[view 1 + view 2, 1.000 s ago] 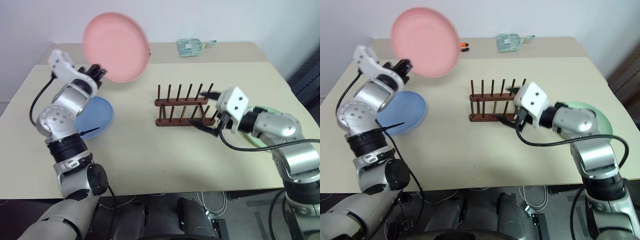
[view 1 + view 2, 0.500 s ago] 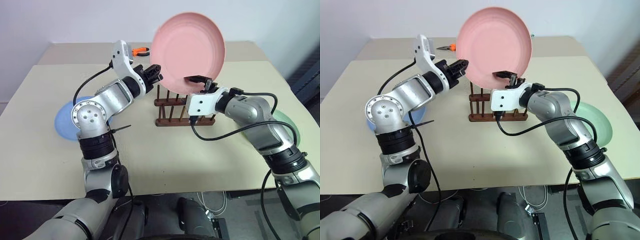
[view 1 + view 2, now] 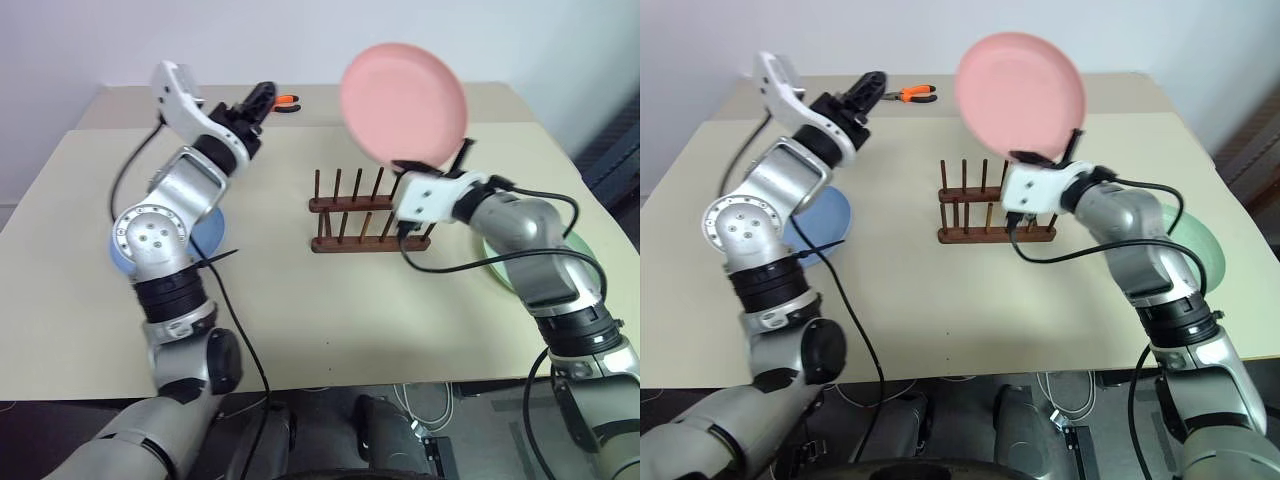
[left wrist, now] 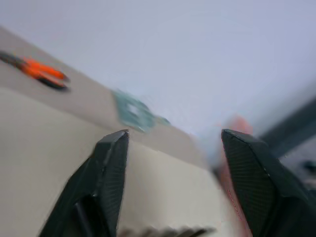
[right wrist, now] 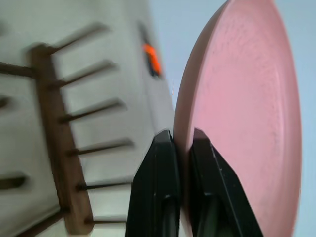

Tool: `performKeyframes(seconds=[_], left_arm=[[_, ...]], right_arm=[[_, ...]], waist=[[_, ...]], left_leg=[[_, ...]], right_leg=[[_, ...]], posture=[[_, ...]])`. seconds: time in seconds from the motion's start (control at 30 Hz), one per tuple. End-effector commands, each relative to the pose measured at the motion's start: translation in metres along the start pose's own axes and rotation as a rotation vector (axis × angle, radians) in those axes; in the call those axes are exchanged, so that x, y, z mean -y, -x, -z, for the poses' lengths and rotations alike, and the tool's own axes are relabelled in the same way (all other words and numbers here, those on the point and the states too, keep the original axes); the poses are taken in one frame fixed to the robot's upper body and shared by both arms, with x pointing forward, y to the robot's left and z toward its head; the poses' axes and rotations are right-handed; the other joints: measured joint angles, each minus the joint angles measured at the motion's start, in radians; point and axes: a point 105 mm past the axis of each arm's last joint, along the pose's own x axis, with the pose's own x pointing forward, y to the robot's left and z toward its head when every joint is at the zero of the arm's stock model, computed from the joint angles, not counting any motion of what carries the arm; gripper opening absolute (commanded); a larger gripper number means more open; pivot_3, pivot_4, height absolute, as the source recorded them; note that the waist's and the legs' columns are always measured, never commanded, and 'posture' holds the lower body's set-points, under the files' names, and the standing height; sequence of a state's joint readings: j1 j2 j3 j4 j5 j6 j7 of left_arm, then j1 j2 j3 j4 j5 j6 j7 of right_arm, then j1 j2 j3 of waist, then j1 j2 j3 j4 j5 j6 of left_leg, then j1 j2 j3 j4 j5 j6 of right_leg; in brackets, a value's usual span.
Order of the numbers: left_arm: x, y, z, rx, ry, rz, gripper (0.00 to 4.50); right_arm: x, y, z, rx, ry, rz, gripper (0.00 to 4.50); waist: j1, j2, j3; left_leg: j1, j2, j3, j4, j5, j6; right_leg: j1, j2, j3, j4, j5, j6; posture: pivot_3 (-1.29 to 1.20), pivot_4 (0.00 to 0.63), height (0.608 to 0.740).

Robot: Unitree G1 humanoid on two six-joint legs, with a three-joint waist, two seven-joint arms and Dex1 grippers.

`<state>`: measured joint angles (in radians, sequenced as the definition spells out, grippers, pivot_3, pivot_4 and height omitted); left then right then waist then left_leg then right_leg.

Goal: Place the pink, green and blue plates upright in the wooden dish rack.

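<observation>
left eye view: the right gripper (image 3: 432,166) is pinched on the lower rim of the pink plate (image 3: 403,105), holding it up in the air, tilted, above the right end of the wooden dish rack (image 3: 366,211). the rack stands near the middle of the table (image 3: 300,310) with no plate between its pegs. the left gripper (image 3: 258,100) is raised over the far left part of the table with its fingers apart and nothing between them, well apart from the pink plate. the blue plate (image 3: 207,228) lies flat on the table behind the left arm, mostly hidden by it. the green plate (image 3: 570,250) lies flat at the right, largely covered by the right arm.

right eye view: orange pliers (image 3: 908,94) lie on the far table beyond the left gripper. the rest matches the left eye view.

left wrist view: the two black fingers (image 4: 109,173) stand wide apart and bare. between and past them are the pliers, a greenish packet (image 4: 134,112) on the far table, and a pink blur at the edge of the right finger that is probably the plate, though it is too smeared to be sure.

right wrist view: the two fingers (image 5: 157,182) are closed on the plate's rim, one on each face, with the plate rising at a slant past them. the rack's pegs show beside the fingers, apart from the plate.
</observation>
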<state>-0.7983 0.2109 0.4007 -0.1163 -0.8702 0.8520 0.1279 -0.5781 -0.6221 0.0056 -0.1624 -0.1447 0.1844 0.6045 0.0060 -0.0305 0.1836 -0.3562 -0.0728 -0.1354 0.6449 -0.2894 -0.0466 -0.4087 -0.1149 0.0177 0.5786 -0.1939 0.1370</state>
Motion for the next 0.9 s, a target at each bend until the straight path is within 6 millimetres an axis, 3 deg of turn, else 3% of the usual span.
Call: performKeyframes(seconds=[0.03,0.17,0.3,0.47,0.73,0.83,0.9], left_arm=[[0.007,0.011,0.016,-0.054,-0.240,0.145,2.94],[0.021,0.043,0.067,-0.277,-0.487,0.430,2.94],[0.034,0.086,0.108,-0.476,-0.561,0.708,2.94],[0.045,0.100,0.120,-0.526,-0.520,0.810,2.94],[0.052,0.101,0.124,-0.516,-0.517,0.823,2.94],[0.051,0.101,0.124,-0.515,-0.528,0.819,2.99],[0.051,0.101,0.124,-0.514,-0.530,0.819,2.99]], right_arm=[[0.033,0.028,-0.028,0.205,-0.553,0.062,0.00],[0.038,0.050,-0.043,0.349,-0.981,-0.039,0.00],[0.028,0.052,-0.038,0.279,-1.055,-0.100,0.00],[0.022,0.052,-0.034,0.248,-1.127,-0.134,0.00],[0.023,0.040,-0.006,0.159,-1.266,-0.092,0.00],[0.025,0.037,0.000,0.143,-1.272,-0.068,0.97],[0.029,0.036,0.003,0.121,-1.219,-0.030,1.90]], waist=[[0.000,0.000,0.000],[0.006,0.003,0.001],[0.004,0.006,0.002],[0.004,0.008,0.003],[0.004,0.008,0.003],[0.002,0.009,0.003],[0.002,0.009,0.003]], left_leg=[[0.000,0.000,0.000,0.000,0.000,0.000],[-0.001,0.000,-0.001,0.000,-0.002,0.003],[-0.001,0.001,0.000,0.000,-0.002,0.004],[-0.002,0.002,0.000,0.000,-0.002,0.004],[-0.001,0.001,0.001,0.001,-0.003,0.005],[-0.001,0.001,0.001,0.000,-0.003,0.005],[-0.001,0.001,0.001,0.000,-0.003,0.005]], right_leg=[[0.000,0.000,0.000,0.000,0.000,0.000],[0.000,0.000,0.000,-0.001,-0.001,-0.005],[-0.001,-0.001,0.000,-0.001,-0.001,-0.007],[-0.001,-0.001,-0.001,-0.001,-0.002,-0.008],[-0.001,-0.001,-0.001,-0.001,-0.002,-0.008],[-0.001,-0.001,-0.001,-0.001,-0.002,-0.008],[-0.001,-0.001,-0.001,-0.001,-0.002,-0.007]], posture=[[0.00,0.150,0.740],[0.00,0.150,0.740],[0.00,0.150,0.740],[0.00,0.150,0.740],[0.00,0.150,0.740],[0.00,0.150,0.740],[0.00,0.150,0.740]])
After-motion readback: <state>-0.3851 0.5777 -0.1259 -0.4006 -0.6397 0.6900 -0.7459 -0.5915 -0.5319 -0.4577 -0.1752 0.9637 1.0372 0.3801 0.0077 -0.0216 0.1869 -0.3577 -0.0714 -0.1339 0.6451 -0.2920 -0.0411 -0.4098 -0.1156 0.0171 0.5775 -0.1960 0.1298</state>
